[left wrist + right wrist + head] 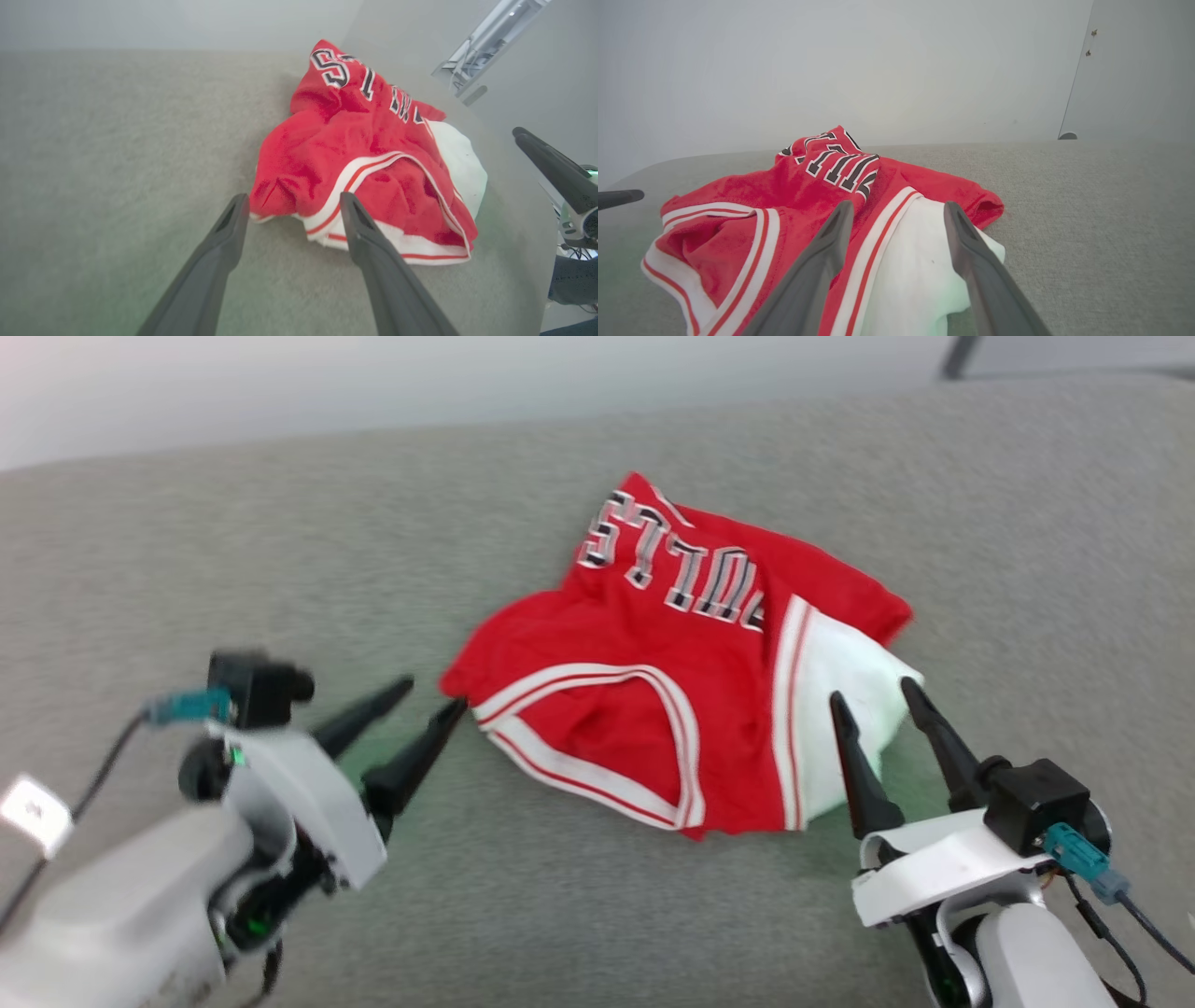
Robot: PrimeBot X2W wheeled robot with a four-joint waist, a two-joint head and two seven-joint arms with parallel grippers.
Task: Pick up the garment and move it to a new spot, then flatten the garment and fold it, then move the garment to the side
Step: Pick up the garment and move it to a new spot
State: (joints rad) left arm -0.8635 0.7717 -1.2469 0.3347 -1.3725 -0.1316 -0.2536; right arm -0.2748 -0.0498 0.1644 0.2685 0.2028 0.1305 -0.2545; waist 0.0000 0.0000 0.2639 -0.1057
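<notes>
Head view: both your jaws are released. The garment (653, 644) lies just beyond your left gripper (432, 693); its white sleeve (859, 653) is at your right gripper's (870, 689) tips.

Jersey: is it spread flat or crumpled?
Crumpled. The red jersey sits in a bunched heap on the grey surface: its body is folded over itself, the lettering ripples, and a white sleeve lies doubled at one side.

Only readable text: "BULLS" on the garment (644, 663). It's in black block letters (674, 567) with white outline on the red chest, upside down in head view. Left wrist view: only the "S" (331, 70) reads clean, the rest is lost in creases. Right wrist view: letters too foreshortened to read. White tag (34, 814) at head view's lower left is blurred, unreadable.
</notes>
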